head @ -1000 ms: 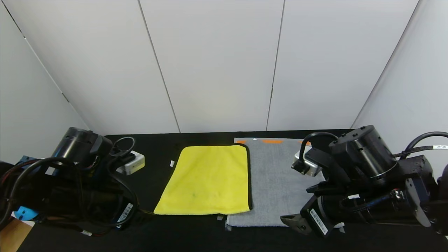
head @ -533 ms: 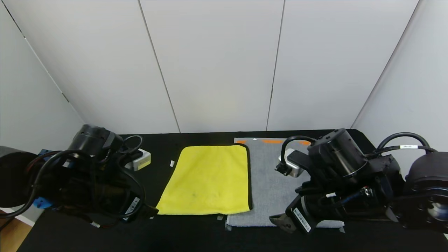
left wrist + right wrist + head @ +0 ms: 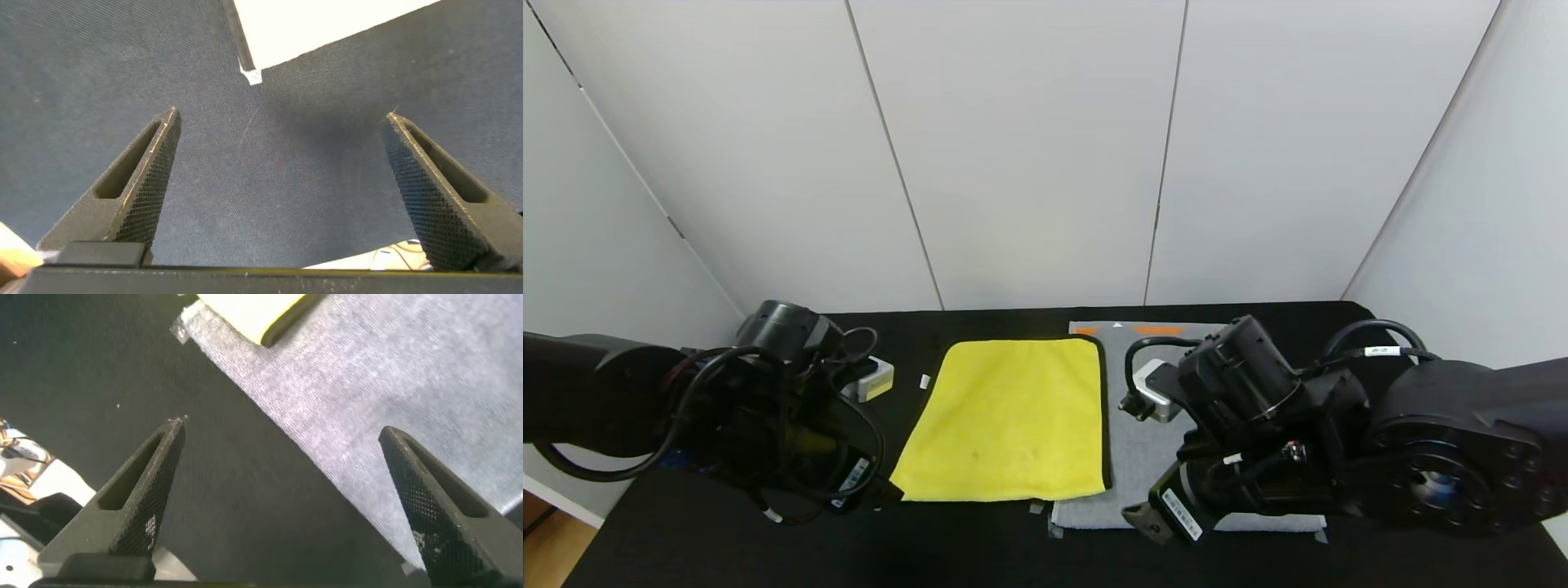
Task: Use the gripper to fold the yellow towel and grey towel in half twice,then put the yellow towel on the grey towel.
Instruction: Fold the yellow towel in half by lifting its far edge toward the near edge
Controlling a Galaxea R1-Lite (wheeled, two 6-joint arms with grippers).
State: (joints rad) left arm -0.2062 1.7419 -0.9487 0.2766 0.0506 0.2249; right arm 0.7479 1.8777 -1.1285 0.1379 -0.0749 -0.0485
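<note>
The yellow towel [image 3: 1013, 416] lies flat on the black table, overlapping the left side of the grey towel [image 3: 1147, 453], whose orange band [image 3: 1158, 330] is at the far end. My left gripper [image 3: 888, 492] is open and empty, just left of the yellow towel's near left corner. In the left wrist view the gripper [image 3: 282, 118] is over bare black cloth, with that corner [image 3: 327, 24] ahead. My right gripper [image 3: 1139, 520] is open and empty at the grey towel's near edge. In the right wrist view the gripper [image 3: 282, 429] straddles that edge of the grey towel [image 3: 392, 384].
The small white-and-yellow box [image 3: 870, 380] at the left is my left arm's wrist camera. Small white tape bits [image 3: 925, 381] lie near the towels. White wall panels [image 3: 1029, 155] close the back and sides.
Both arms have swung inward: the left gripper moved right toward the yellow towel's near left corner, and the right gripper moved left along the grey towel's near edge. The towels have not moved.
</note>
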